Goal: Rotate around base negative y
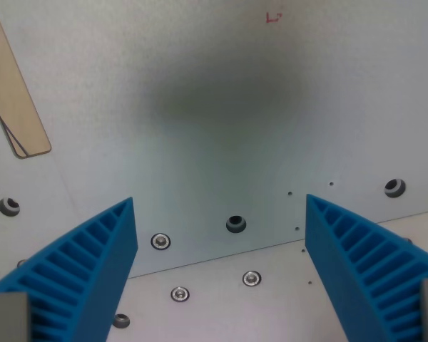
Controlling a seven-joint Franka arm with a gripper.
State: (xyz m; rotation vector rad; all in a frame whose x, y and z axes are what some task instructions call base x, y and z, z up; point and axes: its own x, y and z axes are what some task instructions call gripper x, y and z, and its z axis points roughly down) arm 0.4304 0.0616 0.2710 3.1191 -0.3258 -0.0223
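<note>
My gripper [221, 203] points down at a pale grey metal plate [221, 92]. Its two blue ribbed fingers [85, 271] rise from the lower corners of the wrist view, spread wide apart. Nothing lies between them. A soft dark shadow sits on the plate above the gap.
The plate carries several holes and screw heads, such as a dark hole [236, 224] and a screw [160, 241]. A seam [271, 246] runs across the lower part. A tan wooden strip [11, 85] lies at the wrist view's upper left. A small red mark [273, 17] is near the top.
</note>
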